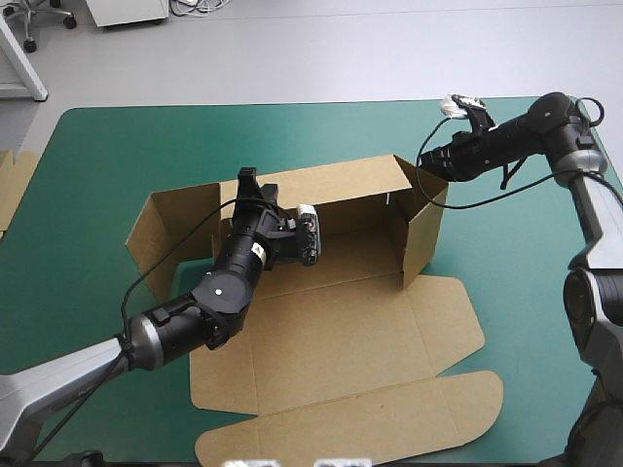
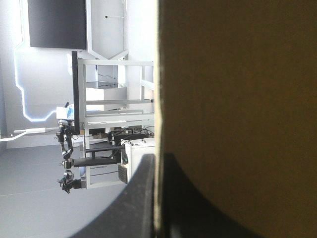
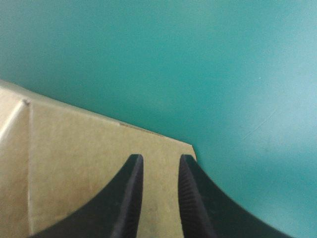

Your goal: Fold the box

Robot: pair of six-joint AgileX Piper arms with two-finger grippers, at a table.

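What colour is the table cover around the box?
Plain teal-green; the cover shows best in the high view.

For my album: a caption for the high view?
Left pincer grips the back wall of the box; right pincer hovers at its corner.

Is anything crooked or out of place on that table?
Only the half-built brown box looks odd. Its right end isn't squared up yet, the left end panel splays outward instead of closing the corner, and the lid lies flat. No tears or spills show. The left pincer clamps the back wall.
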